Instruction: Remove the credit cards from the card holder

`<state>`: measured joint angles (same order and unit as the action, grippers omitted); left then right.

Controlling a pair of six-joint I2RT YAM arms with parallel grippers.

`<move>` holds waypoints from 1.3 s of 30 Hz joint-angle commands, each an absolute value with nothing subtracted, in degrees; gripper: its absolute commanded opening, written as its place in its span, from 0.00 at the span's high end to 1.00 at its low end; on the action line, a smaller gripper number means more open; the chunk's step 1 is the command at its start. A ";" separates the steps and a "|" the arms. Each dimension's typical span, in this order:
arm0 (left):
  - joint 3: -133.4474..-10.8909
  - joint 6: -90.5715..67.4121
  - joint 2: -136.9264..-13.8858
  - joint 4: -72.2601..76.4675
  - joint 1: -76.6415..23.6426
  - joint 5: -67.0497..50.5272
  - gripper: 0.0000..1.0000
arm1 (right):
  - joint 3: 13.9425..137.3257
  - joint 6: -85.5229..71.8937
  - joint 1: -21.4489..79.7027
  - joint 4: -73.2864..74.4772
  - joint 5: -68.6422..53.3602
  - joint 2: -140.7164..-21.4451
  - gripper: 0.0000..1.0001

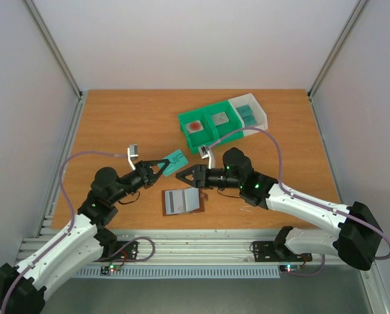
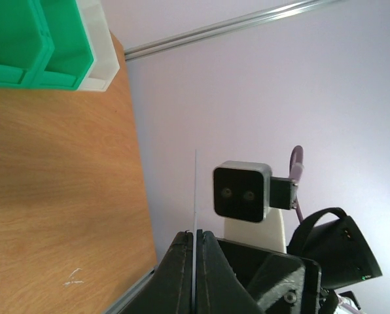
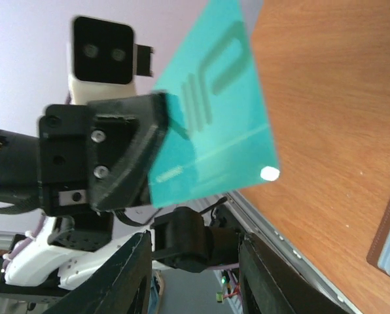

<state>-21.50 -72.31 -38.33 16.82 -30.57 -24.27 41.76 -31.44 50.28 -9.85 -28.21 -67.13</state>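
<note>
**Holding one card clear of the wallet, second arm alongside**

We see the left end effector (image 1: 163,167) shut tight on a thin teal plastic credit card (image 1: 177,157). It pinches the card by one end, so most of it juts free above the wooden counter (image 1: 116,124). From the left wrist the card shows edge-on, a hairline between the closed fingers.

The right end effector (image 1: 183,175) faces it from just beside, jaws partly apart and holding nothing. The card's free end lies near its fingertips but, as far as we can tell, not between them.

The flat brown leather card holder (image 1: 183,201) lies open on the counter on the near side of both, grey-blue panels up and touched by neither arm. Whether more cards sit in its pockets we cannot tell. A green plastic bin (image 1: 201,139) and a white plastic bin (image 1: 264,121) stand farther back.

We judge the card light, stiff across its face yet springy, and slick on both sides, so a shallow pinch could let it swivel or slip. If the right arm is to take it, we would bite well onto the free end with the pads flat on both faces. We would make that grip firm before the left lets go.
</note>
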 commanded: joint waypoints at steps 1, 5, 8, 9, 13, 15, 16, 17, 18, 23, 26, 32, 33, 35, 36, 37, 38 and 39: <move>-18.66 -75.52 -37.47 27.35 -30.57 -22.28 1.00 | 45.34 -31.64 52.27 -8.92 -22.60 -67.89 0.63; -18.57 -75.90 -37.48 26.96 -30.56 -23.30 1.00 | 46.27 -33.31 52.73 -9.85 -20.47 -68.42 0.64; -18.08 -75.92 -37.30 27.12 -30.59 -23.38 1.00 | 47.33 -34.29 52.78 -9.61 -19.90 -69.47 0.66; -17.84 -76.01 -37.19 27.34 -30.59 -23.31 0.99 | 47.51 -34.55 52.78 -9.58 -19.68 -69.70 0.67; -16.80 -76.66 -36.91 28.57 -30.54 -23.03 1.00 | 47.83 -34.96 52.81 -8.95 -17.98 -69.76 0.74; -16.33 -77.17 -36.89 29.14 -30.59 -22.96 1.00 | 47.69 -35.22 52.82 -9.05 -17.28 -69.60 0.81; -16.15 -77.49 -36.87 29.25 -30.56 -22.88 1.00 | 47.57 -35.31 52.80 -9.17 -17.05 -69.41 0.85; -16.03 -77.62 -36.89 29.28 -30.63 -22.92 0.99 | 47.43 -35.39 52.82 -9.49 -16.97 -69.36 0.88; -15.92 -77.69 -36.97 29.47 -30.58 -22.94 1.00 | 47.46 -35.38 52.79 -9.61 -16.89 -69.41 0.92; -15.69 -77.99 -37.58 30.72 -30.58 -23.44 1.00 | 46.32 -36.73 52.81 -11.48 -17.21 -70.02 0.99; -15.44 -78.68 -37.78 31.96 -30.59 -23.58 1.00 | 45.96 -38.07 52.80 -13.26 -17.19 -70.14 0.92; -15.23 -79.51 -38.44 33.48 -30.59 -24.15 1.00 | 46.38 -38.02 52.80 -14.56 -16.72 -70.43 0.96; -15.02 -79.54 -38.62 33.90 -30.59 -24.21 1.00 | 46.23 -38.16 52.81 -15.00 -16.78 -70.57 0.98; -14.63 -79.77 -38.81 34.37 -30.58 -24.13 0.99 | 45.49 -38.80 52.78 -16.14 -16.63 -70.62 0.99; -14.41 -79.93 -38.90 34.71 -30.59 -24.12 0.99 | 45.05 -39.03 52.82 -16.62 -16.44 -70.57 0.99; -14.22 -80.02 -38.91 34.77 -30.59 -24.04 0.99 | 44.73 -39.10 52.79 -17.03 -16.37 -70.50 0.99; -14.16 -80.06 -38.90 34.71 -30.59 -23.99 0.97 | 44.52 -39.15 52.80 -17.31 -16.35 -70.41 0.99; -14.15 -80.07 -38.97 34.53 -30.59 -23.99 0.95 | 44.57 -38.93 52.79 -17.58 -16.53 -70.33 0.99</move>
